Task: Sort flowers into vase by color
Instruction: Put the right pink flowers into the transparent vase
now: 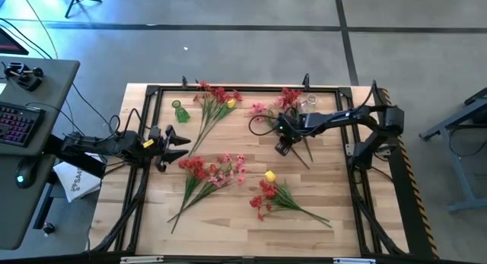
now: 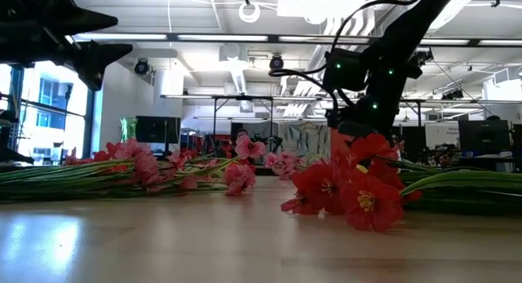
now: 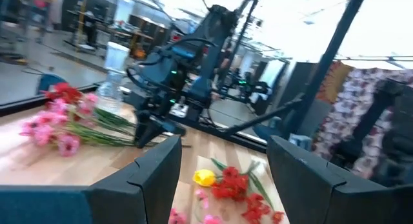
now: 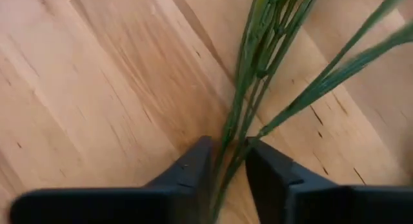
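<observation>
The right gripper point(image 4: 227, 161) was down at the wooden table point(image 1: 228, 218), its fingers point(image 4: 187, 169) drawn close around a bundle of thin green stems point(image 4: 248, 88), seemingly pinching them, though the actual contact was hard to make out. Those stems belonged to the pink spray point(image 1: 283, 103) beside the clear vase point(image 1: 307, 104). The left gripper point(image 1: 181, 139) hovered with its fingers apart near the left edge. Other flowers point(image 1: 209, 173) lay scattered on the table.
</observation>
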